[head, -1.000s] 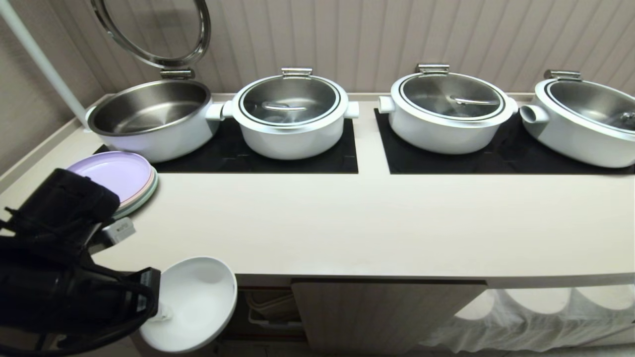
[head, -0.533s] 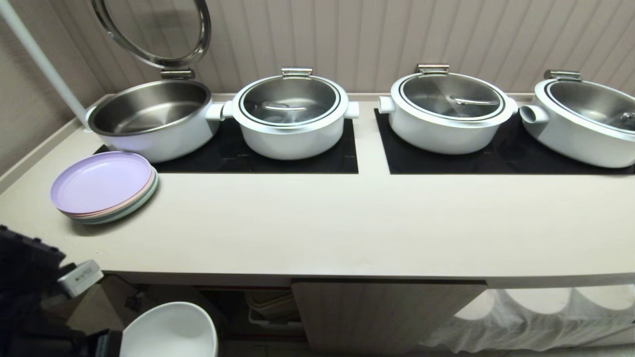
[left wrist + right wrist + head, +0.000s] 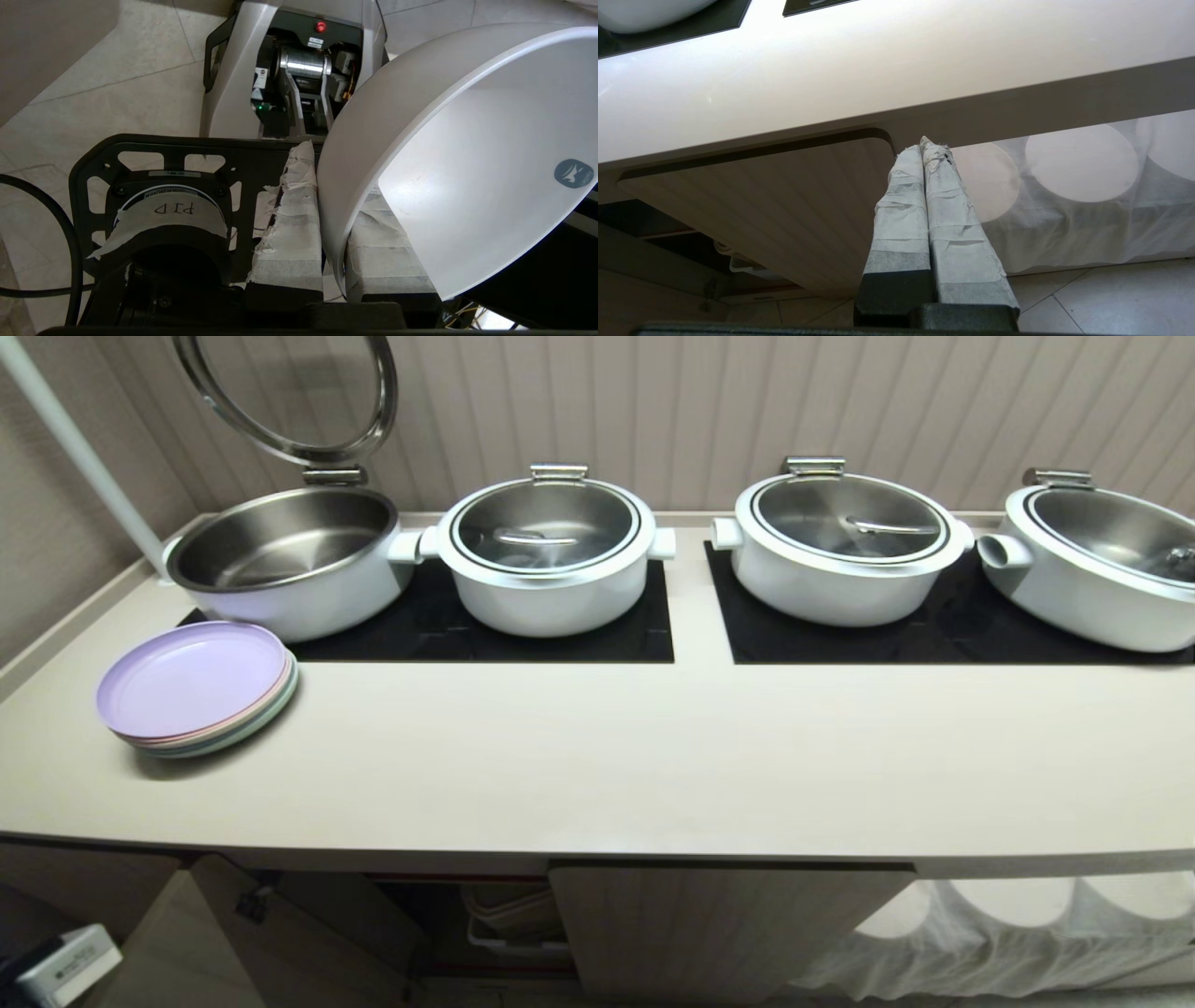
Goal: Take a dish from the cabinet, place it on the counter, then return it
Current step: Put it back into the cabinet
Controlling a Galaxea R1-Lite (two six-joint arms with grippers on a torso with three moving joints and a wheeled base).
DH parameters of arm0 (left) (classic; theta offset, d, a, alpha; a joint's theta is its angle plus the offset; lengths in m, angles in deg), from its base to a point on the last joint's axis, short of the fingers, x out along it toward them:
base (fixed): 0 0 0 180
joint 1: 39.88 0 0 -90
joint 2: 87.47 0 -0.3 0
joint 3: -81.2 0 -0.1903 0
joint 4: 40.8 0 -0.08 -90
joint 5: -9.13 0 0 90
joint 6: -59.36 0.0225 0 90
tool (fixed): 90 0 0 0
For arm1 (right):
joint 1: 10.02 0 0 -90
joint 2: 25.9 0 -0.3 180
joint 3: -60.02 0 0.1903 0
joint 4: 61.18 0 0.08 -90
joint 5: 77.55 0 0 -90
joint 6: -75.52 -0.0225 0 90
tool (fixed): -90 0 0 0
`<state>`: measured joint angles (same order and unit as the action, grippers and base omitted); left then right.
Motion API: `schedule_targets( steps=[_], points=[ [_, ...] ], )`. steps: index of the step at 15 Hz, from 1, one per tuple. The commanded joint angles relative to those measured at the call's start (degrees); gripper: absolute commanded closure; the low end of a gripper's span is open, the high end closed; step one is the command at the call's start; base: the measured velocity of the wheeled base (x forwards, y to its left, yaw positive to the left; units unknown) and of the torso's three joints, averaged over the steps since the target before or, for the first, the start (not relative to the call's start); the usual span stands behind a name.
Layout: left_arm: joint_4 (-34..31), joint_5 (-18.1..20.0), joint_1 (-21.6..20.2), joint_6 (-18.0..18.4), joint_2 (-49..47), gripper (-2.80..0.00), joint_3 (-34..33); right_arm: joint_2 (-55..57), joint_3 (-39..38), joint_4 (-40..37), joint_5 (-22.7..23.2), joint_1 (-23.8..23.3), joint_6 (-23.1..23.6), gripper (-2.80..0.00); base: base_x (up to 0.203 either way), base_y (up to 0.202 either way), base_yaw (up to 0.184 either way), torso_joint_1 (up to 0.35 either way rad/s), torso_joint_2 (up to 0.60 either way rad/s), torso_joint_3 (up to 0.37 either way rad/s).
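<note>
- Showing in the head view are the cream counter (image 3: pixel 597 756), a stack of pastel plates (image 3: pixel 196 691), white pots, and the cabinet (image 3: pixel 728 924) below with its left door swung open; no bowl is appearing here.
- Pinching the white bowl (image 3: pixel 467 154) by its rim, the left gripper (image 3: pixel 334 252) is carrying it tilted above the floor; glossy ceramic looks slippery, breakable, and levers against that edge grip.
- Idling beside the cabinet, the right gripper (image 3: pixel 927 154) is keeping its taped fingers together, empty.

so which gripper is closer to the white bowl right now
Left. The left gripper has its fingers shut on the white bowl rim. The right gripper, shut and empty, sits by the cabinet door.
</note>
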<state>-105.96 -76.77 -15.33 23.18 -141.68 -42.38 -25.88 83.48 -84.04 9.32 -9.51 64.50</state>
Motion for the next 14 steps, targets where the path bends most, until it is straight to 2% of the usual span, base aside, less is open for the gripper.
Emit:
schedule_targets(
  steps=[1, 14],
  points=[
    [-0.1, 0.0, 0.1, -0.2, 0.9, 0.0, -0.3, 0.0, 0.0, 0.0, 0.0, 0.0, -0.1, 0.0, 0.0, 0.0, 0.0, 0.0, 0.0, 0.0],
    [-0.3, 1.2, 0.1, -0.2, 1.4, 0.0, -0.7, 0.0, 0.0, 0.0, 0.0, 0.0, -0.1, 0.0, 0.0, 0.0, 0.0, 0.0, 0.0, 0.0]
  ],
)
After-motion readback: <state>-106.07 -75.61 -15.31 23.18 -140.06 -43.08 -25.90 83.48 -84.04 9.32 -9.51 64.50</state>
